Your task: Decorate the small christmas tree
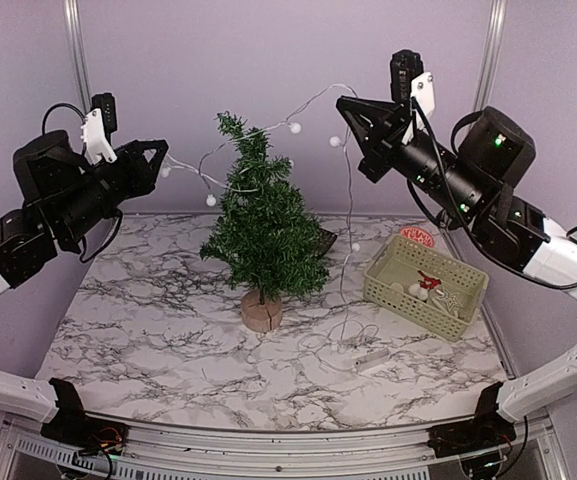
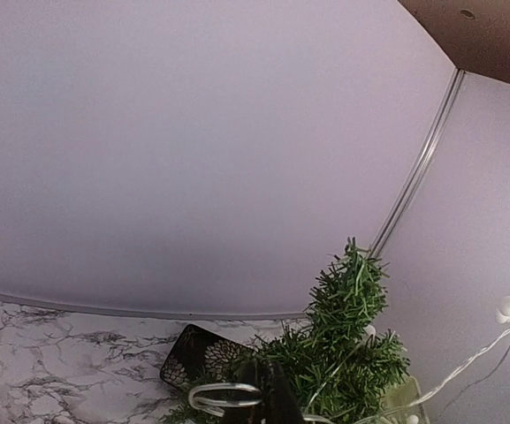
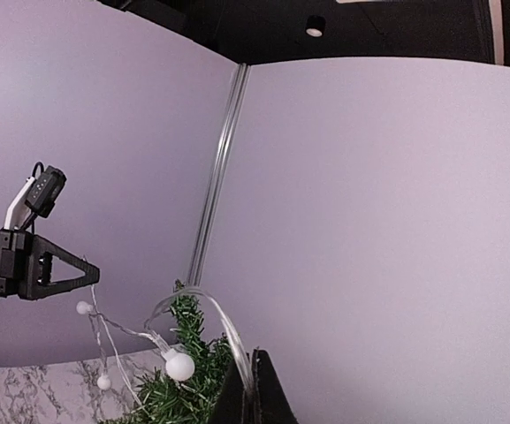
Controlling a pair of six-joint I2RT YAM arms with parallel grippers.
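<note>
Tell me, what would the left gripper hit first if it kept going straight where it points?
The left gripper would probably meet the back wall, passing left of the small christmas tree; depth is unclear.

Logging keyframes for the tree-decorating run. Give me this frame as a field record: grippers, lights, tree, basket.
left gripper: shut on light string, raised left of the tree top
right gripper: shut on light string, raised right of the tree top
light string: spans between both grippers at tree-top height; a tail hangs from the right gripper down to the table
small christmas tree: upright, mid-table
basket: on the table right of the tree, ornaments inside
</note>
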